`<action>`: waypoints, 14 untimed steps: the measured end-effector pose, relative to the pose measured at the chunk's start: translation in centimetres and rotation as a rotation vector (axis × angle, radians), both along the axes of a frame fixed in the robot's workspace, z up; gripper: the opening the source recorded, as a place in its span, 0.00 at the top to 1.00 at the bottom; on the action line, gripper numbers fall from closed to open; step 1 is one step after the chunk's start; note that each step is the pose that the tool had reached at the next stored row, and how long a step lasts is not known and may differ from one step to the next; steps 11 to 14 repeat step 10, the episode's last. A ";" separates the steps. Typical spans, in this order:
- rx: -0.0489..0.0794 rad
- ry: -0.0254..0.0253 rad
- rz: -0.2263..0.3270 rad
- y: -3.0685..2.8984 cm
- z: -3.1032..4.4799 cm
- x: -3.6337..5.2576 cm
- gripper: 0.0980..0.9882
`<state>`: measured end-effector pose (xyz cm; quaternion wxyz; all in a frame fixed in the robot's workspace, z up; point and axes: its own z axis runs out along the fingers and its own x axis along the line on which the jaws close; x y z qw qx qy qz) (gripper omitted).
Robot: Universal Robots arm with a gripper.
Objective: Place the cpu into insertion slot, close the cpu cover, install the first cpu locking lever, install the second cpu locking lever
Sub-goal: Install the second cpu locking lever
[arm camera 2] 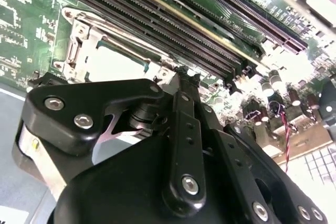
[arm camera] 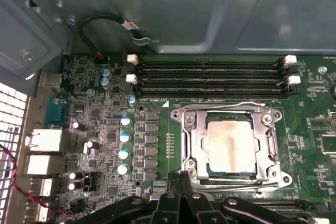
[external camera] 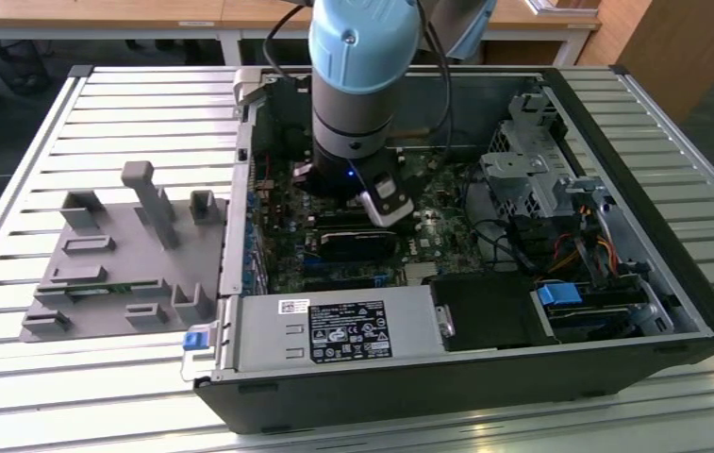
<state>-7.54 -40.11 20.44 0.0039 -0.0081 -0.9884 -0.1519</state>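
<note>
The cpu [arm camera: 231,152] is seated in the insertion slot [arm camera: 188,145], w/ the cpu cover [arm camera: 231,113] shut over it. The gripper [arm camera: 180,178] is held at the socket edge, fingers pressed together, nothing pinched. Lever pushes should be kept slow & straight, approx. along the frame.

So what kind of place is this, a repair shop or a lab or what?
Probably a robotics lab or test bench, not a repair shop. An open computer case lies on a slatted metal table, a robot arm reaches into it over the motherboard, and wooden desks stand behind.
</note>
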 end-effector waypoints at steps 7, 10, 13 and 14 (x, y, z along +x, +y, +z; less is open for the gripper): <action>0.000 0.0000 0.000 0.00 1.07 0.00 0.99; 0.000 0.0000 0.000 0.00 1.42 0.00 0.99; 0.000 0.0000 0.000 0.00 1.42 0.00 0.99; 0.000 0.0000 0.000 0.00 1.42 0.00 0.99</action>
